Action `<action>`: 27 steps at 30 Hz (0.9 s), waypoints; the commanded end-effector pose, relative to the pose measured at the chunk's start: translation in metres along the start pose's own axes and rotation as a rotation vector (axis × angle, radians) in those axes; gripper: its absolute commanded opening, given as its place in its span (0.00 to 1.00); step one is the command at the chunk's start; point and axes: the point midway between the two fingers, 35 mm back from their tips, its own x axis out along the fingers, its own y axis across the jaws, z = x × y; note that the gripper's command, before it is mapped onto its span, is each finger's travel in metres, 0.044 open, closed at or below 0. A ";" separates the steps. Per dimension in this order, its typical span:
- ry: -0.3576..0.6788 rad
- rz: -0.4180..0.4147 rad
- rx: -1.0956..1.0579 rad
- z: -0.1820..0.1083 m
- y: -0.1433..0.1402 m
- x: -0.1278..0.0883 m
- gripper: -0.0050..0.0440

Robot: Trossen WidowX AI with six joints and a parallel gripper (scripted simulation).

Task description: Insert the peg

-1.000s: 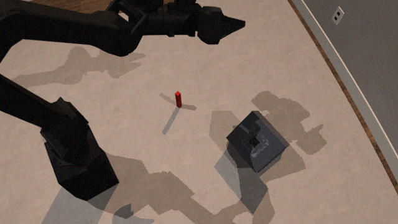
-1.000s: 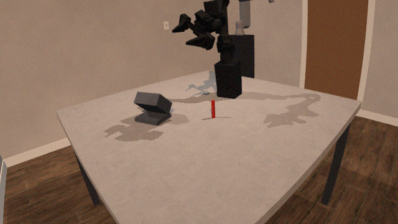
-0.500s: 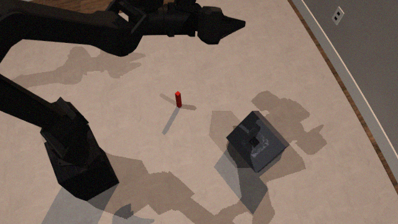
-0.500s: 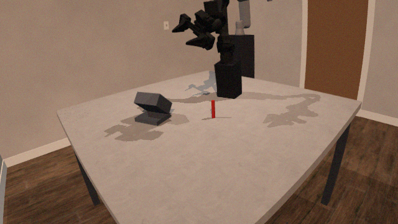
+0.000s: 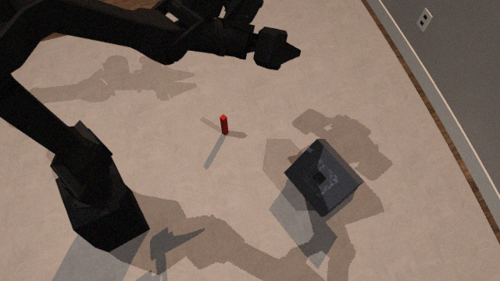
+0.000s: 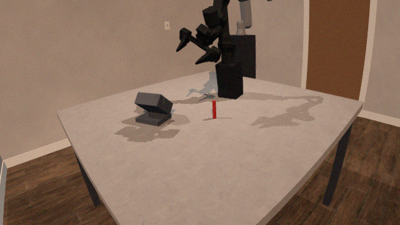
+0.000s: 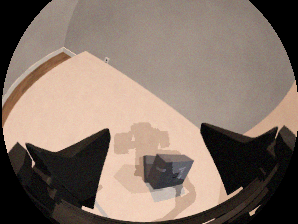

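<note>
Table (image 6: 281, 150): pale top, dark legs, carries everything. Wood floor (image 6: 369, 175) around it, brown door (image 6: 337, 47) behind on the right.

Arm (image 5: 117, 27): black, rises from its base block (image 6: 229, 79) at the far edge of the table and is held high above the surface. Casts several shadows across the top.

Sloped panel (image 5: 324, 177): dark grey block on a small foot, tilted face with a square hole (image 5: 319, 178) in the middle. Hole shows dark, with nothing in it (the only receptacle here). In the exterior view the panel (image 6: 154, 103) sits left of centre, leaning on its base.

Gripper (image 6: 195, 50): well above the table, fingers spread wide, nothing between them. Wrist view shows both dark fingertips at the frame sides with the panel (image 7: 166, 169) seen in the gap, far below.

Peg (image 5: 223, 124): small red square stick, standing upright on the table, well apart from the panel and from the gripper. In the exterior view the peg (image 6: 214, 109) stands between panel and arm base, nearer the base. Nothing lies between peg and panel.
</note>
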 end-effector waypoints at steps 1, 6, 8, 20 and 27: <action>0.010 0.032 0.015 0.006 0.003 0.005 1.00; 0.115 0.134 0.012 -0.014 0.025 0.014 1.00; 0.160 0.173 0.013 -0.023 0.033 0.017 1.00; 0.404 0.355 0.035 -0.067 0.072 0.019 1.00; 0.595 0.464 0.066 -0.098 0.094 0.011 1.00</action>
